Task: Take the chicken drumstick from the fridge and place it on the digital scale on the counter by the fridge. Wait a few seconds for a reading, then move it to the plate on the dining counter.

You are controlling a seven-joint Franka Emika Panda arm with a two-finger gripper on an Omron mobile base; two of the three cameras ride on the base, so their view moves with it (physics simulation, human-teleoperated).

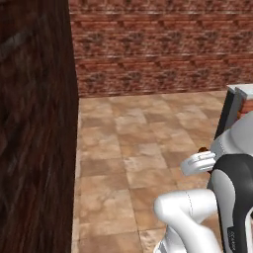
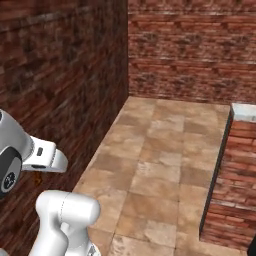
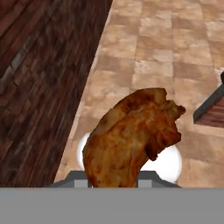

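The robot is carrying the small reddish-brown chicken drumstick (image 3: 133, 138) across a room of tan stone floor tiles (image 1: 143, 148) beside a dark red brick wall (image 2: 60, 75), so the step in hand is judged to be transport toward one of the counters; whether the scale or the plate comes next cannot be told. The two-finger gripper (image 3: 114, 178) is closing on the drumstick, jaws held well apart and pinching its lower part, the meat rising from between them at the bottom of the hand view. To do this well, the grip should be staying firm and the hand level while the base is driving, with no sudden swings, since the meat is sticking out well beyond the fingers and could be pivoting or slipping. The drumstick is looking glossy and mottled, orange-brown with darker patches, rounded and bulging at the far end with a ragged, lumpy edge. In the left base view a brown speck is peeking just beyond the white hand.
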